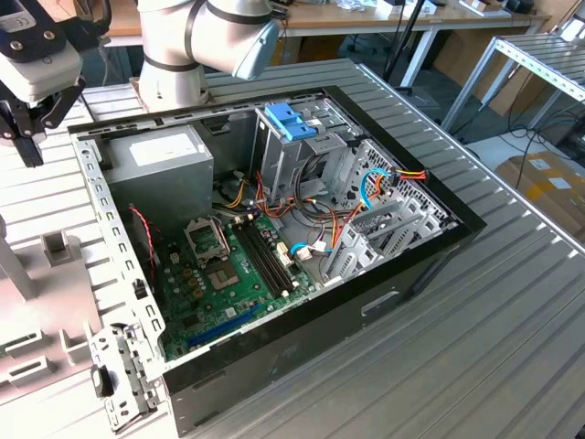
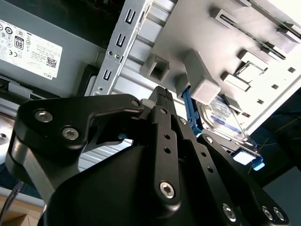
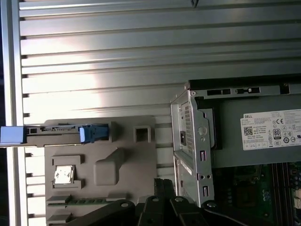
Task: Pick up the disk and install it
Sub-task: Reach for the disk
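One claw [image 2: 163, 96], seemingly closed and empty, hangs over the ribbed table [image 1: 512, 302] near the disk [image 3: 56, 133]

I see an open computer case [image 1: 302, 357] on the ribbed desk [image 1: 475, 347], green motherboard [image 1: 238, 274] inside, grey power supply [image 1: 160, 160] at the far corner, blue-latched bracket [image 1: 288, 119] atop the drive cage [image 1: 283, 160], grey parts holder [image 1: 37, 338] beside the case on the exterior view's left.

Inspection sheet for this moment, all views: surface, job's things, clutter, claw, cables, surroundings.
Surface: ribbed metal table, carrying an open computer case and a grey fixture plate.
Job's things: disk stands on edge on the plate, ungrasped; drive cage in the case, blue-latched bracket on top.
Clutter: small silver chip in a plate recess; metal bracket by the case's corner.
Claw: claw hovers over the plate, near the disk.
Cables: coloured wire bundles inside the case.
Surroundings: workbenches, a cardboard box.
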Tool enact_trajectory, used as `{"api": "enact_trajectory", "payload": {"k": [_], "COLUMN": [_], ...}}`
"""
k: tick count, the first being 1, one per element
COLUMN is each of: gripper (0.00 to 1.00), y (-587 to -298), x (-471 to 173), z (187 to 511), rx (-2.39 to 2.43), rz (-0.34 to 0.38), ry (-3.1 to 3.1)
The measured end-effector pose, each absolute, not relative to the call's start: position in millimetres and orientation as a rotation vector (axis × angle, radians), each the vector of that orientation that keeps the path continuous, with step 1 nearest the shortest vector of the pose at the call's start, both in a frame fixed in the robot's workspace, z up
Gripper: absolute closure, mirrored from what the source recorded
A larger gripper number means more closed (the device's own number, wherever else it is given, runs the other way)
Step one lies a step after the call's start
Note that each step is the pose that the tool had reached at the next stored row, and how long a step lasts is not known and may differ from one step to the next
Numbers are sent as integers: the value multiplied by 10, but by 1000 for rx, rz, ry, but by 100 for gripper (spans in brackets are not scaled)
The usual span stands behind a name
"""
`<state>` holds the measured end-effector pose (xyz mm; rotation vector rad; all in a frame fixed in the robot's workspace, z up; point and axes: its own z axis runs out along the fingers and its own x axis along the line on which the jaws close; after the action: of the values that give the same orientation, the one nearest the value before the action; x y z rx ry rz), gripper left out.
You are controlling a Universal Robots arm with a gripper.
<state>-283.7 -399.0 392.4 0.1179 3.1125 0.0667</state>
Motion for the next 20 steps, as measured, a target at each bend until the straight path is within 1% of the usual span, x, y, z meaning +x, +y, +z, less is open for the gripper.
{"api": "enact_trajectory", "payload": {"k": [20], "gripper": [89], "y": [-3989], "x": [-3050], "z": [3924], "rx": [118], "rz": [67], "ry": [3113]}}
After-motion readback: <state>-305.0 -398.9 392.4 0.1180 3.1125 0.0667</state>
